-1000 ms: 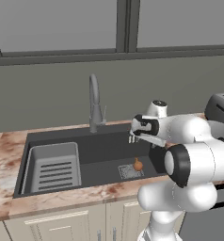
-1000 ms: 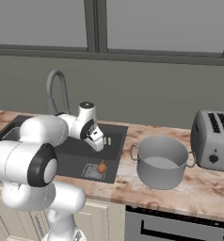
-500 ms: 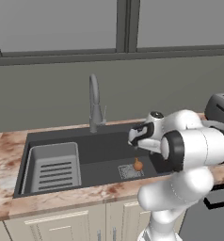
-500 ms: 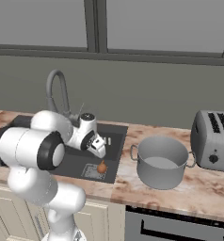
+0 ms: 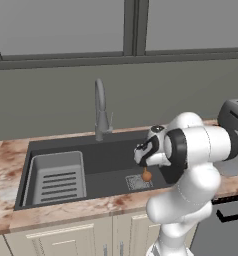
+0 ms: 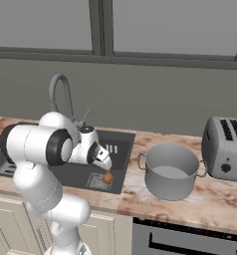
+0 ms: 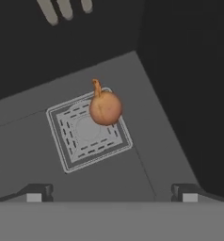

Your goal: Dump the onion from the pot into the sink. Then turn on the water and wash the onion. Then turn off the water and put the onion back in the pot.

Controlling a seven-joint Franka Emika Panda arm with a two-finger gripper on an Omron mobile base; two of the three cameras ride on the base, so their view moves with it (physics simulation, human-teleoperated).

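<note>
Pincer (image 7: 111, 192) spread wide, empty, poised above onion (image 7: 105, 107) on sink (image 5: 106, 180) drain grate; grasp and move to pot (image 6: 171, 172) pending.

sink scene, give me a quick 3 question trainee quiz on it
1. True or false: the onion lies on the drain grate in the sink.
2. Multiple choice: the pot stands (a) in the sink, (b) on the counter between sink and toaster, (c) on the slotted rack.
3. Short answer: are the end effector jaws open or shut, and do they hold anything?

Key
1. True; it sits at the grate's corner.
2. b, upright and with no onion inside.
3. Open, holding nothing; it hangs above the onion.
</note>
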